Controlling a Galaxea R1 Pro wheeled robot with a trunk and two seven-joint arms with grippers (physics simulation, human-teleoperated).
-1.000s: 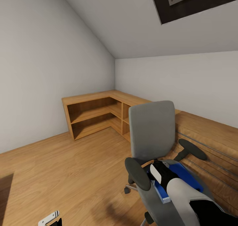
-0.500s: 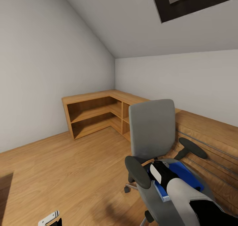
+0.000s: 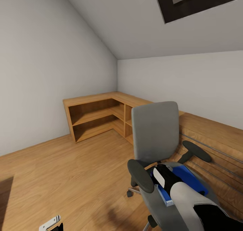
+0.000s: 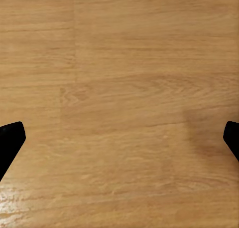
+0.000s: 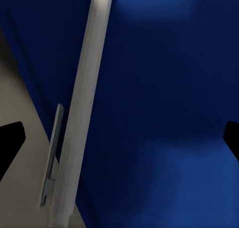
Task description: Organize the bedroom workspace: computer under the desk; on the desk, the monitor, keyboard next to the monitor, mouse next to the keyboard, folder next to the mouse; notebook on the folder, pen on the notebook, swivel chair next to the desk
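I have the right arm reaching down over the swivel chair [image 3: 155, 133], its wrist right above the blue folder [image 3: 189, 180] that lies flat on the grey seat, between the two black armrests. The right gripper [image 5: 119, 138] looks straight down on the folder: its two dark fingertips show at opposite edges of the wrist picture, spread wide, with the blue cover, its page edge and a patch of bare seat between them. The folder's white page edge [image 5: 87, 103] runs as a long pale strip across that picture, crosswise to the line between the fingertips, with bare seat on its far side. So the folder's near long edge sits under the open jaws, nearer one fingertip than the other, and I judge the grab turns on that: one finger has to get past the page edge while the other stays over the cover. Whether the fingers already touch the cover I cannot tell.

The left gripper [image 4: 119, 138] hangs low over the wooden floor [image 4: 119, 63], fingertips likewise spread and empty, well apart from the chair. The right arm is plainly the nearer one for this pick
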